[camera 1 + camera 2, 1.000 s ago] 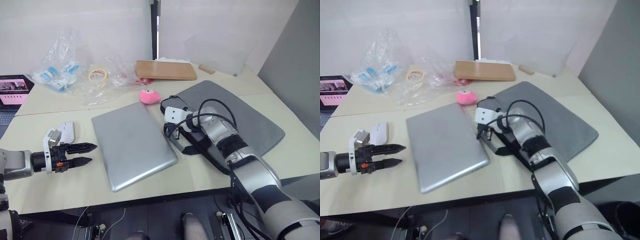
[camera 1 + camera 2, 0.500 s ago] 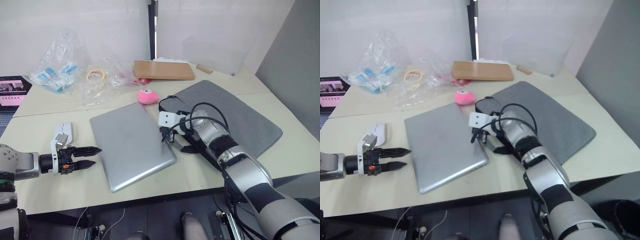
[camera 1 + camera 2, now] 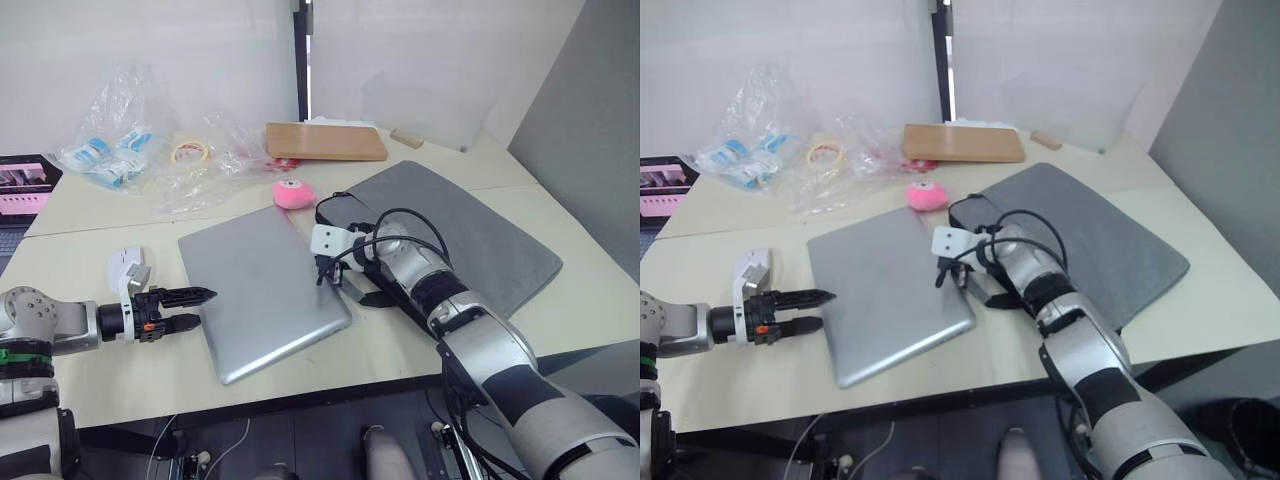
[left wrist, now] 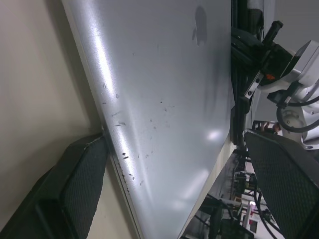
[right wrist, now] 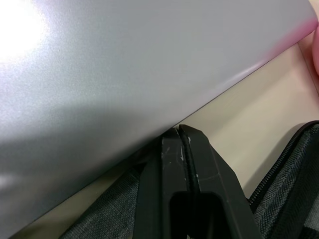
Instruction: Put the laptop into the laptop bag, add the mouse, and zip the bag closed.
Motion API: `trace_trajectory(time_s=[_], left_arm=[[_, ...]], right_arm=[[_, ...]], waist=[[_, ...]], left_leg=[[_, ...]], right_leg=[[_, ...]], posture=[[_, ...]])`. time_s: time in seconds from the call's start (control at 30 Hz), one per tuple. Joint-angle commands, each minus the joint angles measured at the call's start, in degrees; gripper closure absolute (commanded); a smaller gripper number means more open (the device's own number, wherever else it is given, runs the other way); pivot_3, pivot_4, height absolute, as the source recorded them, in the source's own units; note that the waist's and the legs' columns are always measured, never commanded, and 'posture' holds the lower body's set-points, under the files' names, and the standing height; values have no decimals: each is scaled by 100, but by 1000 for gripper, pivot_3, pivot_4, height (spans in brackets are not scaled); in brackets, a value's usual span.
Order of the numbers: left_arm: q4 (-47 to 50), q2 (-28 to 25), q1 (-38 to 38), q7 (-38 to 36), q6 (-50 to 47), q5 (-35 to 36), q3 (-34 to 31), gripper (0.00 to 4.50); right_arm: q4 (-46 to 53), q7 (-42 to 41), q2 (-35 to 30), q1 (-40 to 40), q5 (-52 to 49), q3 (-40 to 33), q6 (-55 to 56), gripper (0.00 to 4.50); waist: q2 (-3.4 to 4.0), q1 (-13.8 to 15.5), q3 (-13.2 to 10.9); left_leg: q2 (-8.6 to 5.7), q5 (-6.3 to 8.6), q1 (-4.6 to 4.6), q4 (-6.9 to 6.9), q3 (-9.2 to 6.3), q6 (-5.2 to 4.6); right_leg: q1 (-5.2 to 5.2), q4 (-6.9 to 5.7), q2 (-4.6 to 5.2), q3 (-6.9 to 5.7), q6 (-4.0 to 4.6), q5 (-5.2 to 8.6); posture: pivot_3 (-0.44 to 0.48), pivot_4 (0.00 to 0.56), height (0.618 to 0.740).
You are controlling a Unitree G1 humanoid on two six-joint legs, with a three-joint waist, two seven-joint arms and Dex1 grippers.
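Observation:
The silver laptop (image 3: 265,290) lies closed and flat on the table, with the grey laptop bag (image 3: 470,235) flat to its right. My left gripper (image 3: 198,307) is open at the laptop's left edge. In the left wrist view one finger (image 4: 75,189) rests on the table beside that edge and the other (image 4: 284,184) is over the lid. My right gripper (image 3: 322,272) is shut, its tips (image 5: 177,134) against the laptop's right edge next to the bag's black handles (image 3: 345,210). The white mouse (image 3: 123,262) sits just behind my left wrist, partly hidden.
A pink plush toy (image 3: 291,192) lies behind the laptop. Farther back are a brown cardboard slab (image 3: 325,141), a tape roll (image 3: 190,150) and crumpled plastic bags (image 3: 120,150). A small dark laptop with a lit screen (image 3: 25,175) is at the far left.
My left gripper has slid right to the laptop's left edge. My right gripper has moved left to the laptop's right edge. The laptop and bag have stayed put.

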State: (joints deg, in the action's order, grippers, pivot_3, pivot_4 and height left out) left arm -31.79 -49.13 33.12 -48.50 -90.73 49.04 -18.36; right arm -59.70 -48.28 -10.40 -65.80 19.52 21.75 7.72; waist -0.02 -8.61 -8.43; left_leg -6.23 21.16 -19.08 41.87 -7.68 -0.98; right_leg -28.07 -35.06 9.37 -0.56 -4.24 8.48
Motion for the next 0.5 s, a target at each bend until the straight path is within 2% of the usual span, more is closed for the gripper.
trace_trajectory(time_s=[0.03, 0.5], left_arm=[[101, 173, 44, -38, -177, 239, -39, 0], [247, 136, -48, 167, -177, 1043, -78, 0]], right_arm=[[359, -273, 393, 208, -120, 145, 290, 4479], [692, -378, 456, 489, -194, 14, 222, 4479]], waist=[[-1, -5, 1], [-2, -86, 1]], left_leg=[[0, 0, 0, 0, 0, 0], [10, 1, 1, 0, -2, 2]], right_leg=[[0, 0, -1, 0, 0, 0], [-10, -1, -17, 9, 6, 3]], posture=[[0, 150, 740], [0, 150, 740]])
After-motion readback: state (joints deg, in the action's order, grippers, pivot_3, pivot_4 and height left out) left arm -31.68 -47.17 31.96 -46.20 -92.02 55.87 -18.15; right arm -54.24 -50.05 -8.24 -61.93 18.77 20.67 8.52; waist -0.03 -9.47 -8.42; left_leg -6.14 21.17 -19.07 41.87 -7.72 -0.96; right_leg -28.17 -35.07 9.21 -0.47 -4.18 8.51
